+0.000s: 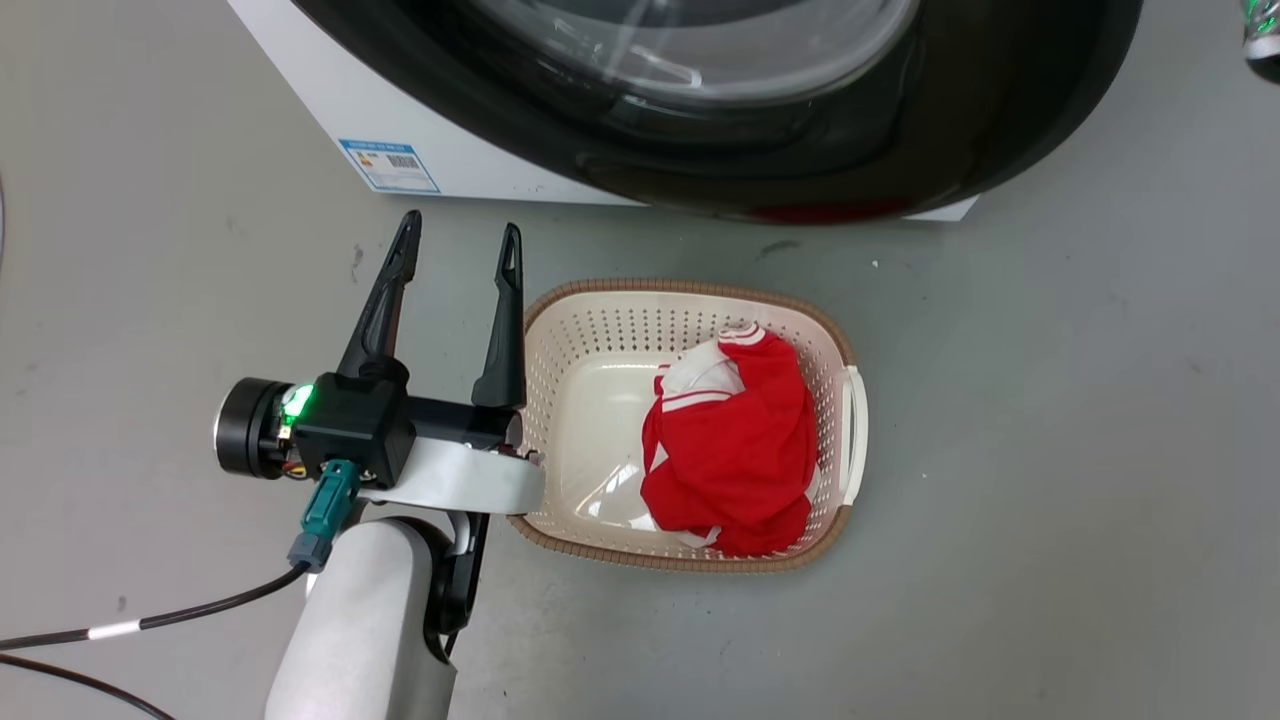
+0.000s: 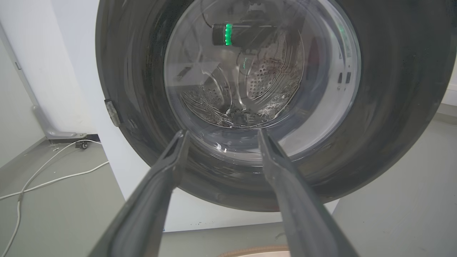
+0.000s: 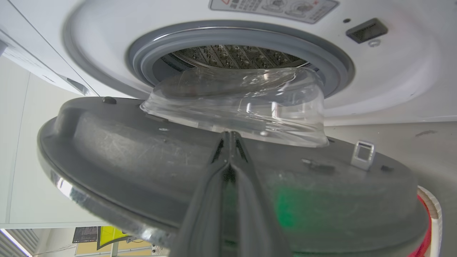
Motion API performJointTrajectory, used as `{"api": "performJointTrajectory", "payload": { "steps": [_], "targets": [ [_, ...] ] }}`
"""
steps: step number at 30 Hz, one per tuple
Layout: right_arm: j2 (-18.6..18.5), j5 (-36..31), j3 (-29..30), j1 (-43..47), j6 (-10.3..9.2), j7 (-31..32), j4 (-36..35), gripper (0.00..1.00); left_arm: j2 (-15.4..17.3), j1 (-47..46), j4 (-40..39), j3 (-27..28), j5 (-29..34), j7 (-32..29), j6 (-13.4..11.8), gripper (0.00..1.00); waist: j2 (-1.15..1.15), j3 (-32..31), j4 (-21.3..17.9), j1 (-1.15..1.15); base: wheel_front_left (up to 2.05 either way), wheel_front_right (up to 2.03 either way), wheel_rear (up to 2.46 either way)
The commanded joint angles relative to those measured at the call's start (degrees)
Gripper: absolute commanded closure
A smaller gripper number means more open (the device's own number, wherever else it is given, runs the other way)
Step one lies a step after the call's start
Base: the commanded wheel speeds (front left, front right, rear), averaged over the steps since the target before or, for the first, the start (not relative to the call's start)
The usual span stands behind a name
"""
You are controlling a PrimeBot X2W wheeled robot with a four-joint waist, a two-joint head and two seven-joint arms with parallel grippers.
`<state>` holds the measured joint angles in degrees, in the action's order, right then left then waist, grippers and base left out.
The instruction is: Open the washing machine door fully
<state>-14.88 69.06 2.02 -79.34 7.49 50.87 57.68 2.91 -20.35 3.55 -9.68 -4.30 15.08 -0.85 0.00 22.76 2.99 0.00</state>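
The washing machine (image 1: 330, 90) is a white box at the top of the head view. Its glossy black washing machine door (image 1: 900, 130) stands ajar, swung out over the floor. My left gripper (image 1: 461, 225) is open and empty, in front of the door's outer face (image 2: 392, 107) and apart from it, with the fingers (image 2: 157, 185) framing the glass window (image 2: 250, 89). My right gripper (image 3: 230, 135) is shut and empty, its tips lying along the door's grey inner face (image 3: 125, 150) just below the clear glass bowl (image 3: 242, 103). Behind it is the grey-ringed drum opening (image 3: 239, 39).
A cream laundry basket (image 1: 600, 300) with a red and white garment (image 1: 735, 450) sits on the grey floor right of my left arm, in front of the door. White cables (image 2: 53, 178) trail on the floor left of the machine. The door latch (image 3: 362, 155) sticks up from the inner face.
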Motion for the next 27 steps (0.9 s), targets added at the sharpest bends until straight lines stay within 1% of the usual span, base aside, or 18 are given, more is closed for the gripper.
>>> {"api": "performJointTrajectory", "payload": {
  "steps": [1,8,14,15,16,22,27],
  "targets": [
    [0.96,0.32,-0.38,1.28,0.0,1.24,-0.3,1.0,-0.04,0.78,0.28,0.05,-0.14,0.15,-0.06,0.0,0.0,-1.19,-0.03,0.0,0.0,0.0,0.0],
    [3.03,0.6,-1.51,5.6,0.0,4.3,-2.01,1.0,-0.04,3.09,1.62,0.74,0.4,0.15,0.63,0.0,0.0,-5.3,-0.12,0.0,0.0,0.0,0.0],
    [6.23,1.22,-2.73,11.66,0.01,6.02,-4.14,1.0,-0.04,5.91,3.12,1.25,0.66,0.15,1.36,0.0,0.0,-9.88,0.06,0.0,0.0,0.0,0.0],
    [7.3,1.39,-3.19,13.81,0.0,6.73,-5.12,1.0,-0.03,6.89,3.48,1.48,0.8,0.15,1.68,0.0,0.0,-11.32,0.17,0.0,0.0,0.0,0.0],
    [7.3,1.39,-3.19,13.81,0.0,6.73,-5.12,1.0,-0.03,6.89,3.48,1.48,0.8,0.15,1.68,0.0,0.0,-11.32,0.17,0.0,0.0,0.0,0.0],
    [9.79,2.57,-4.46,20.46,0.0,8.38,-8.66,1.0,-0.04,9.62,4.47,1.91,1.2,0.14,2.36,0.0,0.0,-15.16,0.73,0.0,0.0,0.0,0.0],
    [11.32,4.03,-6.04,25.3,0.0,9.85,-11.91,1.0,-0.04,11.16,4.69,1.89,0.37,0.14,2.48,0.0,0.0,-17.28,1.27,0.0,0.0,0.0,0.0]
  ]
}}
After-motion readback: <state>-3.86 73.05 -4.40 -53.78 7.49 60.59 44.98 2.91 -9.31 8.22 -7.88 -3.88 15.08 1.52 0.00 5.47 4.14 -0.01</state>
